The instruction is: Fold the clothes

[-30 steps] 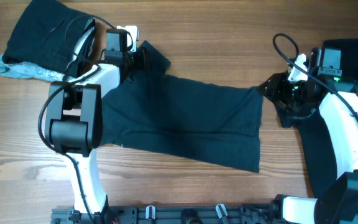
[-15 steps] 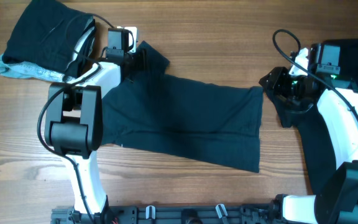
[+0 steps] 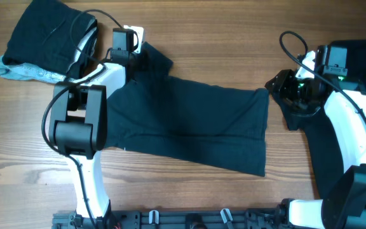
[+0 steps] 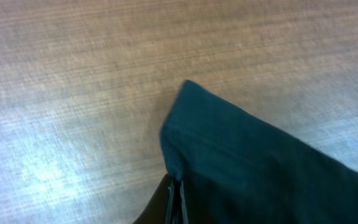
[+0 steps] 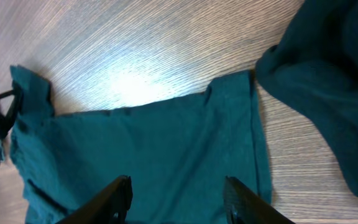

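Where the table (image 3: 189,197) starts on the left, a folded dark pile (image 3: 46,32) lies at the far corner. A pale grey-blue piece (image 3: 14,69) peeks out from under its near edge.

Next comes the left pincer (image 3: 142,58). It is clenched on the top left corner of a dark shirt (image 3: 189,124). Seen from the left wrist, its fingers (image 4: 178,202) are pressed tight together with the shirt's folded edge caught between them.

The shirt lies spread out in the middle of the table, its long side running from left to right. It has a few soft wrinkles.

Just beside the shirt's top right corner is the right pincer (image 3: 277,84). It is released. From the right wrist, its fingers (image 5: 114,196) stand wide apart with nothing between them, and the shirt is below.

Past that, under the right arm, a heap of dark cloth (image 3: 364,54) lies at the right edge of the table, close to the shirt's corner.
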Robot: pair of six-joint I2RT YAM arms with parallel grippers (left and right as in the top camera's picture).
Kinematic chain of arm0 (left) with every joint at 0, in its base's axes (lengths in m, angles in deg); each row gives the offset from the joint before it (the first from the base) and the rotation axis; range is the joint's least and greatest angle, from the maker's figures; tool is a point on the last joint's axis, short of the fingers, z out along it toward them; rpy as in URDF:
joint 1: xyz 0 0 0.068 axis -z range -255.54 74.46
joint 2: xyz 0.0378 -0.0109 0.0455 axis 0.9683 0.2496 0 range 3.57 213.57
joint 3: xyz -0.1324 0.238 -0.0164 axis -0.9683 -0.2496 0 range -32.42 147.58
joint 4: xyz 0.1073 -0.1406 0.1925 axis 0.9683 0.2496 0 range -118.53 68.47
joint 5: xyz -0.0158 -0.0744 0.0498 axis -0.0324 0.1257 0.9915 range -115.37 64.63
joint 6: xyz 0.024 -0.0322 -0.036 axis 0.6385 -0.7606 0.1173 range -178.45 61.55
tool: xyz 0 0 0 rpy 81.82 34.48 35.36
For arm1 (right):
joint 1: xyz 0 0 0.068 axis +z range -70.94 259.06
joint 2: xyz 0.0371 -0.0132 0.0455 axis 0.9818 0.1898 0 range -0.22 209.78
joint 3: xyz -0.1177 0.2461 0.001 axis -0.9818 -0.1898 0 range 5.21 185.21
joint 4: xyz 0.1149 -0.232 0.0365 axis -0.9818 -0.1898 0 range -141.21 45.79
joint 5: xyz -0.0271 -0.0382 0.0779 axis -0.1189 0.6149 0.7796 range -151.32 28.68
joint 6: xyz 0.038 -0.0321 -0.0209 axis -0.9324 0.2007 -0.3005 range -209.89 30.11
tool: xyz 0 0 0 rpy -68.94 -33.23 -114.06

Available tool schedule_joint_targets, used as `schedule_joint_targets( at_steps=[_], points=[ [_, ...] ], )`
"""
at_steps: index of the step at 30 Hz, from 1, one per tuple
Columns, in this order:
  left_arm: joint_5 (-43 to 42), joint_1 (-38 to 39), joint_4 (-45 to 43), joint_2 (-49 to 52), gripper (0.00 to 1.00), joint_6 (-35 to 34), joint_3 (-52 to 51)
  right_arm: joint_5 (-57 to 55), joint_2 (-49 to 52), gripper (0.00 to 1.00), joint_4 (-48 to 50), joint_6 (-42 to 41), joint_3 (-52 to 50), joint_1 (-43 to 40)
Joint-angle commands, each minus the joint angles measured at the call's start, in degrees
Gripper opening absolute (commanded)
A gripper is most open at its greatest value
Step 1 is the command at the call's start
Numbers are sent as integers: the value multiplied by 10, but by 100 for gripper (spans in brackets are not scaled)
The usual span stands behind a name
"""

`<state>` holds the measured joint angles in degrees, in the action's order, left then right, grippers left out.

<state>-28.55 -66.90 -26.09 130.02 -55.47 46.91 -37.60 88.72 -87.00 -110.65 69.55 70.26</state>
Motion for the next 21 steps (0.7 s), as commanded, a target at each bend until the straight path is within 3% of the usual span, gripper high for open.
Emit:
schedule_joint_targets(
  at_steps=[1,6,11,16,20,21],
  points=[
    [-40,6,57,-24,4,-22,-22,-52,9,52,0,-4,8,2],
    [-40,6,123,-146,4,-22,-22,-135,12,53,58,1,8,2],
    [-38,6,192,-188,4,-22,-22,-57,84,59,115,43,8,3],
    [-31,6,217,-189,4,-22,-22,10,222,46,186,41,8,10],
    [-18,6,227,-207,4,-22,-22,5,256,46,185,43,8,19],
    [-5,6,227,-214,4,-22,-22,10,256,33,181,43,8,19]
  ],
)
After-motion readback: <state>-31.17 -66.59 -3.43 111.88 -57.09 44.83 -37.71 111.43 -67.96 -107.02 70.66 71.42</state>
